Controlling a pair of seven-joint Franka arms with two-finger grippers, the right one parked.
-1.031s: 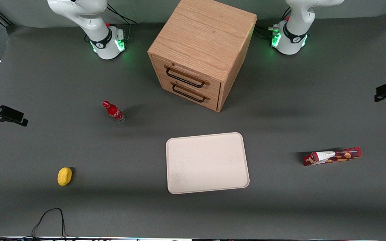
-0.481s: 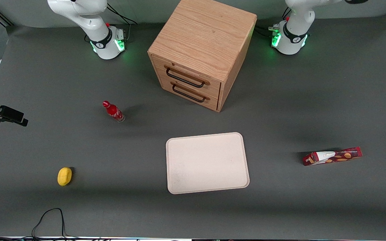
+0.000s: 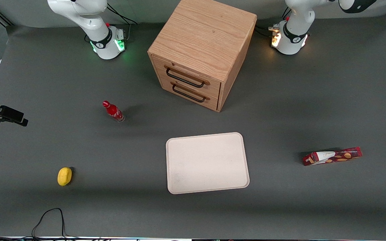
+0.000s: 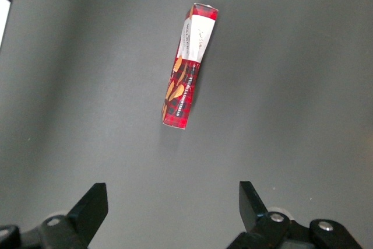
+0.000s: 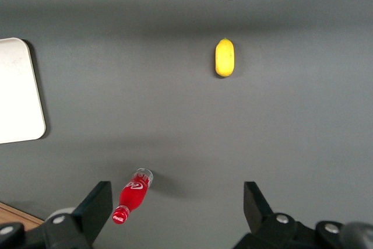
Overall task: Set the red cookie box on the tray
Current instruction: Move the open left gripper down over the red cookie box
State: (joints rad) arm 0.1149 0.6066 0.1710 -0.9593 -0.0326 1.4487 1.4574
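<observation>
- Grey matting covers the table (image 3: 45, 73); from the parked arm's end come a yellow lemon (image 3: 64, 176), a small red bottle (image 3: 113, 111), the wooden cabinet (image 3: 202, 50), then the tray (image 3: 207, 163).
- Nothing is done yet, as I judge it: the tray is bare, and grasp, carry and set-down all remain.
- At the tray's three o'clock, well apart, the red cookie box (image 3: 332, 156) lies flat, its long axis running nine to three, white end toward the tray.
- My gripper (image 4: 169, 202) hangs above the box, fingers spread wide, holding nothing.

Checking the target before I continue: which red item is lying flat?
The red cookie box, lying flat below the open gripper. The red bottle stands upright.
</observation>
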